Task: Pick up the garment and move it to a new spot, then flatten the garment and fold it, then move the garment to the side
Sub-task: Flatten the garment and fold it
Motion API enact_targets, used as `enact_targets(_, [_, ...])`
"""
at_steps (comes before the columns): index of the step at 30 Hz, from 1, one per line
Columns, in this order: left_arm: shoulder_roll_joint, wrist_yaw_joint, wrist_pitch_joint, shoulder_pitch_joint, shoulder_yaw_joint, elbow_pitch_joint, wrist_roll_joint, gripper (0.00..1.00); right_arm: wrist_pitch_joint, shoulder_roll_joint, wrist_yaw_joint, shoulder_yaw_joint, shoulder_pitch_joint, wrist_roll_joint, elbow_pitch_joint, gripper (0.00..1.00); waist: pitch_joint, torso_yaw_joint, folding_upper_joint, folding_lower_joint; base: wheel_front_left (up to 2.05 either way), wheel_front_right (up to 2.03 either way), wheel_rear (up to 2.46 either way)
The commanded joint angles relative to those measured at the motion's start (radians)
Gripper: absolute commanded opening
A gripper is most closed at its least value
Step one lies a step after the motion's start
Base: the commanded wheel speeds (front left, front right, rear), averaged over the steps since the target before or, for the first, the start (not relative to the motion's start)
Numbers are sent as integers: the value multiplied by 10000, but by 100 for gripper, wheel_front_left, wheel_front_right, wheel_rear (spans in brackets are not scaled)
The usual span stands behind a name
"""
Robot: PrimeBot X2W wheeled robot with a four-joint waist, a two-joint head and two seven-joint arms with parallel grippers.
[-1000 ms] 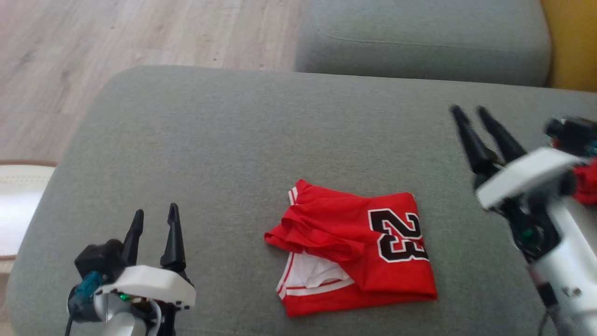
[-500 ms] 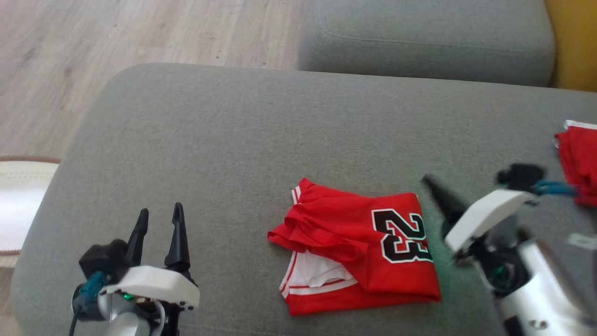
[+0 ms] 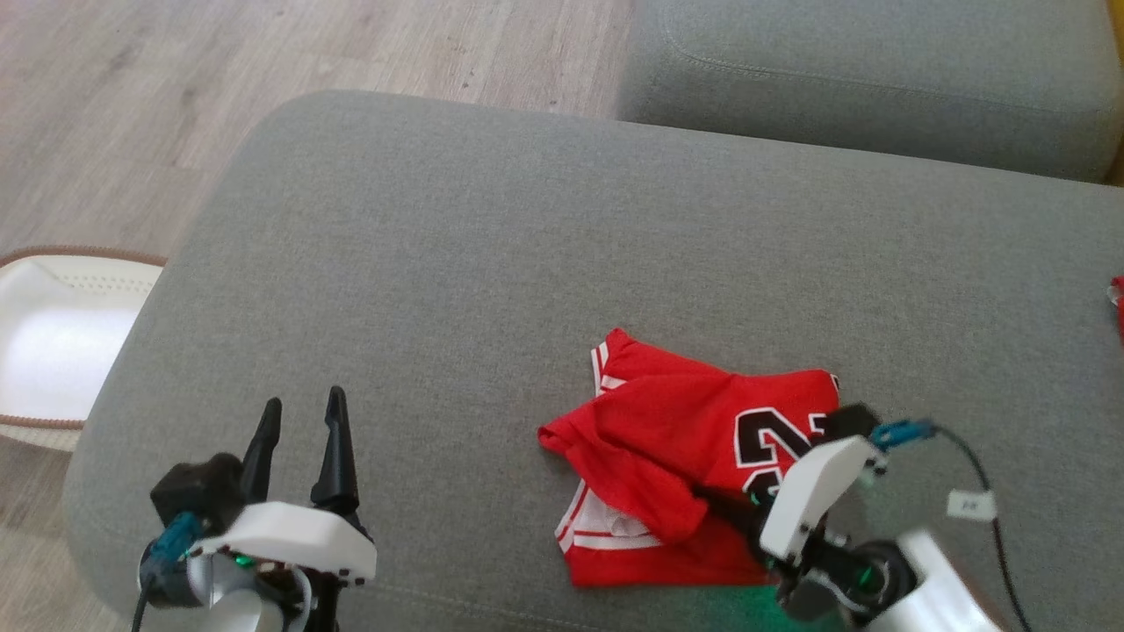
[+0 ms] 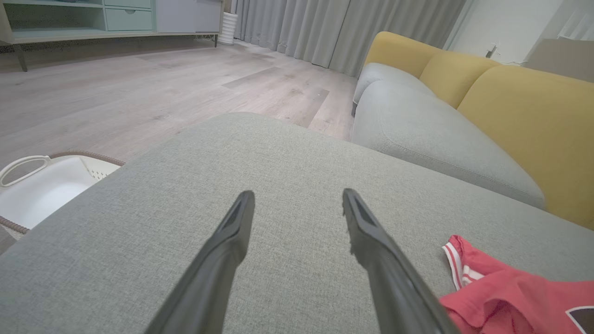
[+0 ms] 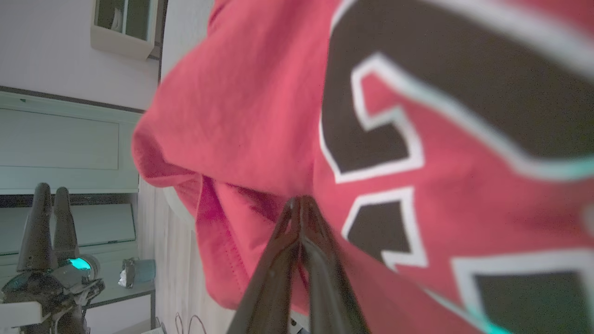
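Squarely across the head view spreads a broad grey woven-fabric sofa seat (image 3: pixel 527 263) with rounded corners. It is bordered at the upper left by a pale wood-plank floor (image 3: pixel 132 88). A second grey upholstered cushion (image 3: pixel 878 79) sits beyond it at the upper right. In the left wrist view, mustard-yellow padded backrests (image 4: pixel 524 116) rise behind that cushion. On the floor just beside the seat's left edge stands a white plastic basket with a brown rope-like rim (image 3: pixel 53 351).

A red sports jersey (image 3: pixel 667 421), trimmed in white and printed with a black number outlined in white, lies crumpled on the near right part of the seat. One fold is humped up across its middle, and white lining shows at its near left corner. The number is partly hidden behind the right arm's white wrist housing.

The right end effector (image 5: pixel 300 202) has its two dark fingers pressed together, pinching a fold of the red cloth just beside the number. From the head camera, those fingers reach leftward from the housing and disappear under the raised fold.

The left end effector (image 3: pixel 304 399) stands over the seat's near left corner, well apart from the jersey. Its fingers are spread and point away from the robot, with nothing between them. Whether it touches the fabric cannot be told.

A small white tag (image 3: pixel 970 505) hangs on the black cable beside the right arm. A sliver of red cloth (image 3: pixel 1117 307) shows at the seat's far right edge.
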Motion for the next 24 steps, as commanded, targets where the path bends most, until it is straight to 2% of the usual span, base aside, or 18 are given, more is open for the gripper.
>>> enact_targets(1, [46, 7, -121, -410, 369, -299, 86, 100, 73, 153, -7, 337, -28, 183, -243, 0, 17, 20, 0, 0, 0, 0, 0])
enact_targets(4, [34, -11, -122, -443, 365, -252, 90, 100, 124, 188, -7, 1127, 145, 869, -382, 0, 31, 30, 0, 0, 0, 0, 0])
enact_targets(5, [35, -28, -122, -495, 356, -213, 90, 100, 38, 191, -7, 1934, 236, 1584, -651, 0, 40, -3, 0, 0, 0, 0, 0])
enact_targets(9, [29, -43, -122, -581, 350, -177, 107, 100, -424, 194, -7, 3182, 222, 3067, -1472, 0, 38, -124, 0, 0, 0, 0, 0])
enact_targets(12, [28, -32, -122, -574, 394, -205, 118, 100, -1066, 194, -7, 3441, -34, 3631, -2084, 0, 29, -286, 0, 0, 0, 0, 0])
enact_targets(16, [30, -22, -122, -507, 476, -282, 162, 100, -1727, 25, -7, 3022, -405, 3677, -3098, 0, -52, -649, 0, 0, 0, 0, 0])
enact_targets(17, [32, -27, -122, -496, 500, -308, 171, 100, -1836, -105, -7, 2873, -454, 3677, -3379, 26, -78, -731, 0, 0, 0, 0, 0])
enact_targets(18, [39, -34, -122, -485, 523, -335, 182, 100, -1921, -258, -7, 2733, -498, 3671, -3681, 40, -110, -820, 0, 0, 0, 0, 0])
enact_targets(19, [44, -45, -122, -469, 543, -362, 192, 100, -2020, -415, -7, 2564, -527, 3673, -3975, 48, -137, -912, 0, 0, 0, 0, 0])
enact_targets(20, [48, -55, -122, -455, 563, -395, 203, 100, -2133, -586, -7, 2377, -560, 3648, -4260, 82, -162, -1005, 0, 0, 0, 0, 0])
enact_targets(21, [48, -57, -122, -432, 588, -438, 223, 100, -2223, -770, -7, 2209, -596, 3598, -4531, 100, -201, -1106, 0, 0, 0, 0, 0])
enact_targets(24, [59, -74, -122, -369, 685, -602, 295, 100, -2633, -1365, -7, 1668, -696, 3237, -5289, 100, -278, -1401, 0, 0, 0, 0, 0])
